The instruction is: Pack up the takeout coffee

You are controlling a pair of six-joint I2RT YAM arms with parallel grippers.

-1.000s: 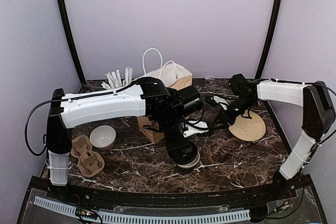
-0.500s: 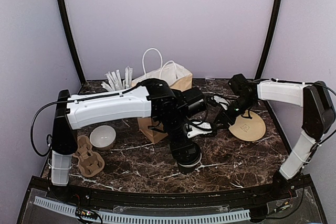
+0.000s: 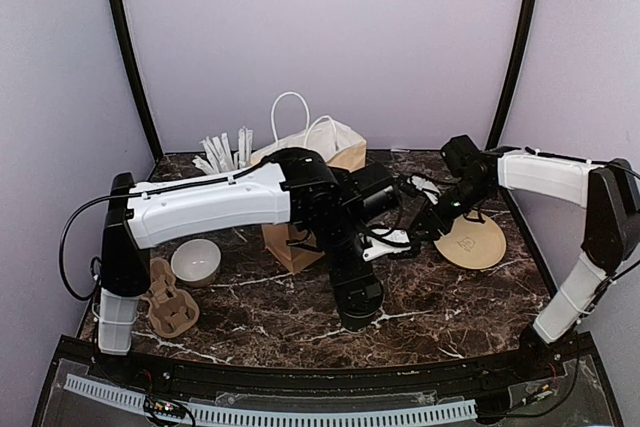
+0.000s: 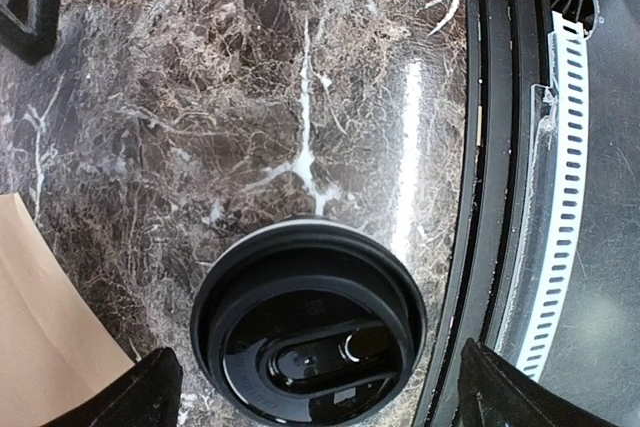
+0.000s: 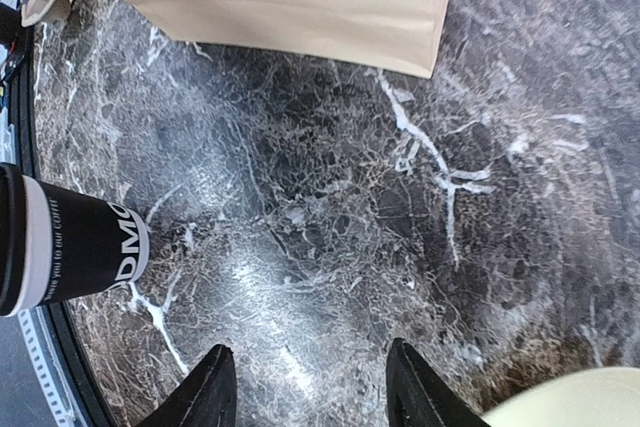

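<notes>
Black lid point(image 4: 310, 342) is on, so I'd call this the grab step. The cup point(image 5: 70, 247) stands on the marble point(image 4: 250, 97) close to the near edge, not far from the bag point(image 3: 335, 142). My left gripper point(image 4: 320, 392) hangs straight down over it, jaws spread wide, one finger either side of the lid, neither touching it. Next it needs to drop lower and then squeeze gently below the rim, since paper crushes easily. Right gripper point(image 5: 305, 392) hovers low over bare marble near the bag, open and empty.
</notes>
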